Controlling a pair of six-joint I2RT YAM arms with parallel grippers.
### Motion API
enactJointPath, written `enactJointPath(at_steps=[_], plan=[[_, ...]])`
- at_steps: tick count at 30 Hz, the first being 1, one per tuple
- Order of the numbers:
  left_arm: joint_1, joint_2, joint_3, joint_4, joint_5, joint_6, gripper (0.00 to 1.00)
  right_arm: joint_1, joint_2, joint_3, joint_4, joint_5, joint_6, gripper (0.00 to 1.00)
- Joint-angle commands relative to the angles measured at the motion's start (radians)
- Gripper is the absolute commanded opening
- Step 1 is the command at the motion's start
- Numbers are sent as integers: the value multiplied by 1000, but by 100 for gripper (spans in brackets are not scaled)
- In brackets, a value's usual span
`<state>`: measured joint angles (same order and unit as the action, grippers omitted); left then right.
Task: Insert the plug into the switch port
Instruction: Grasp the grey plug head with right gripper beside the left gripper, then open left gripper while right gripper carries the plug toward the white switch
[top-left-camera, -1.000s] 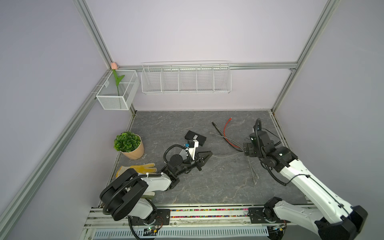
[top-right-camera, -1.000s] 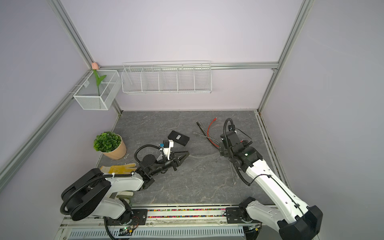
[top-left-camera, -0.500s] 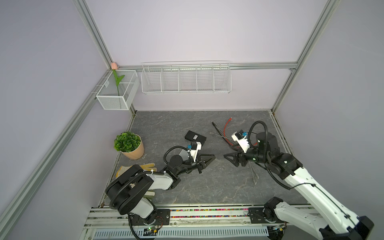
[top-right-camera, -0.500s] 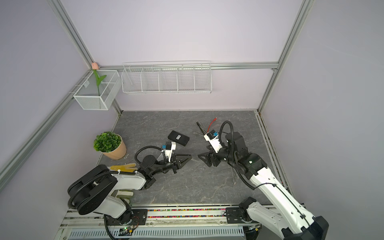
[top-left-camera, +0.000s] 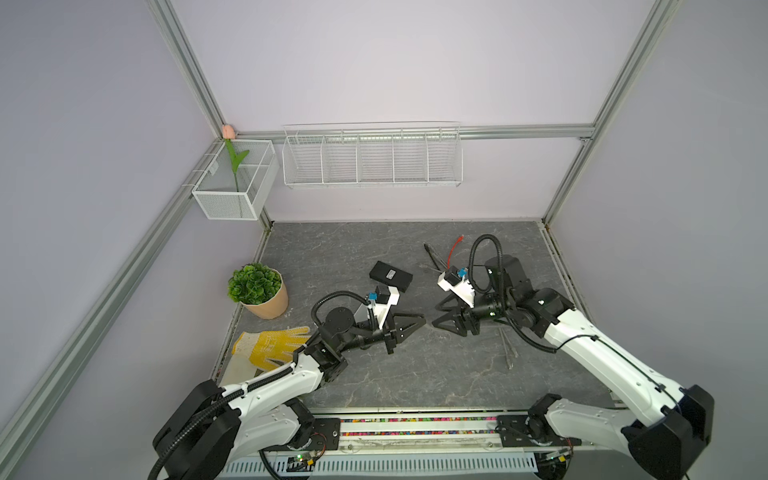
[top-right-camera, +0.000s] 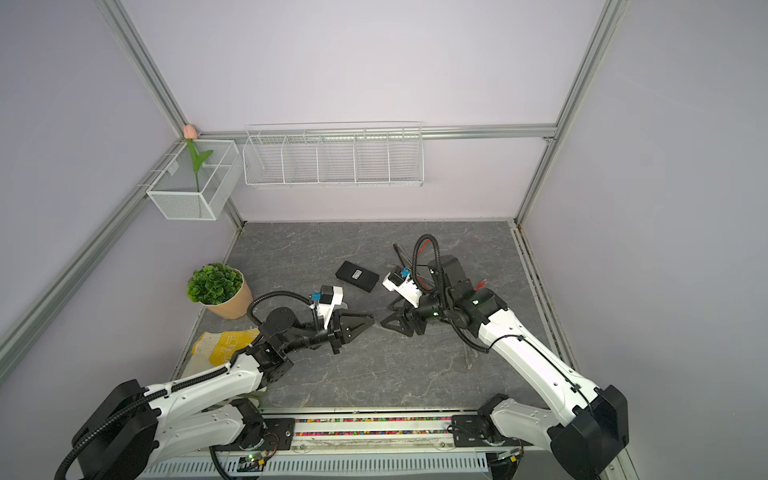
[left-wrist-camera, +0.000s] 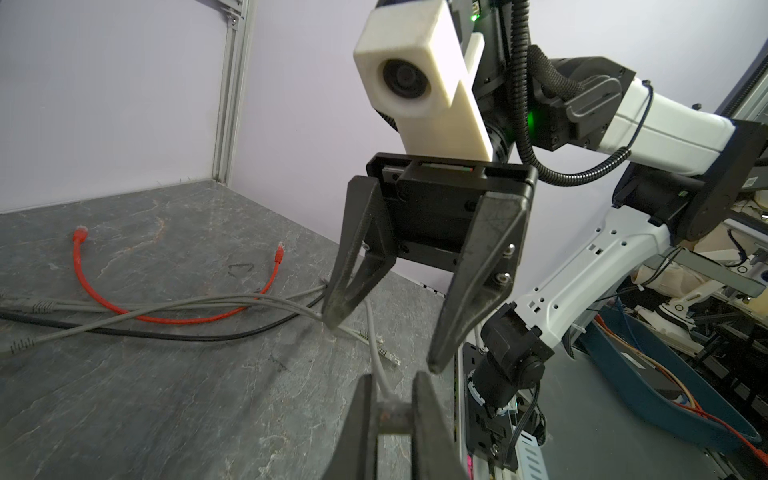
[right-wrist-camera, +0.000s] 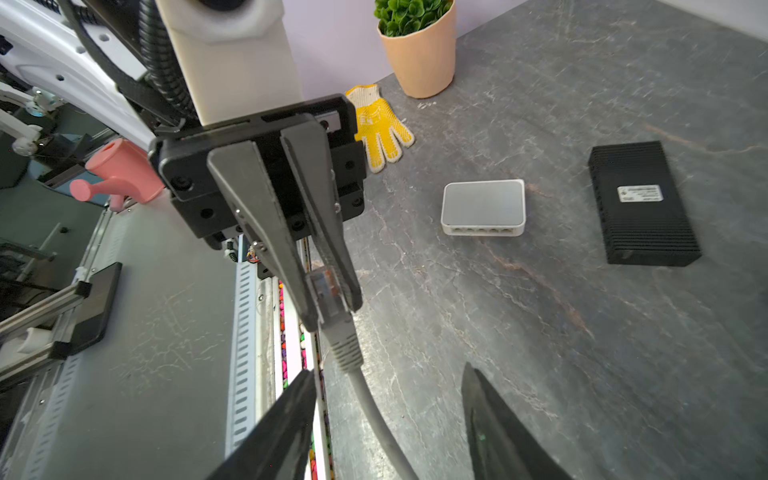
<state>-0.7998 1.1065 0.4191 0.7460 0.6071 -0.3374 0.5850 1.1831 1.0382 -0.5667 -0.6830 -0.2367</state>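
- Between the tightly clamped tips of the left pincer (right-wrist-camera: 332, 305) sat the plug (right-wrist-camera: 338, 328), its clear nose pointing back into that pincer's palm. Its grey lead (right-wrist-camera: 372, 411) ran straight out toward the right pincer (left-wrist-camera: 384, 343).
- The right pincer stood partway open, its tips either side of the lead, gripping nothing.
- The switch (right-wrist-camera: 483, 205) lay on the table (right-wrist-camera: 540, 332) beside the left pincer, nearer to it than to the right. Its ports faced the right pincer, which looked better placed to push the plug in.
- Counted: two pincers, one held plug, one switch, one black box (right-wrist-camera: 642, 203) and one red lead (left-wrist-camera: 183, 321). The loose grey leads were too tangled to count.
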Motion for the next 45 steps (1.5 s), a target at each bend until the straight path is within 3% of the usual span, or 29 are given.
enactJointPath(at_steps=[1, 8, 12, 28, 32, 37, 41, 44, 45], plan=[[-6, -19, 25, -48, 3, 27, 0, 9, 9, 25, -47, -41, -60, 55], [-6, -20, 42, -54, 17, 24, 0, 52, 7, 11, -65, -19, -87, 52], [-5, -33, 42, -65, 18, 29, 0, 54, 38, 29, -80, -25, -94, 41], [-6, -57, 61, -121, 33, 43, 0, 70, 64, 36, -91, -39, -122, 38], [-6, -61, 67, -132, 35, 46, 0, 73, 63, 37, -90, -54, -127, 26], [-4, -62, 74, -144, 42, 47, 0, 79, 74, 39, -100, -54, -132, 20], [0, -68, 73, -150, 40, 49, 0, 81, 67, 39, -96, -58, -129, 6], [6, -75, 73, -163, 22, 42, 0, 81, 58, 40, -94, -53, -121, 6], [7, -79, 75, -179, -6, 37, 14, 82, 55, 40, -93, -49, -117, 6]])
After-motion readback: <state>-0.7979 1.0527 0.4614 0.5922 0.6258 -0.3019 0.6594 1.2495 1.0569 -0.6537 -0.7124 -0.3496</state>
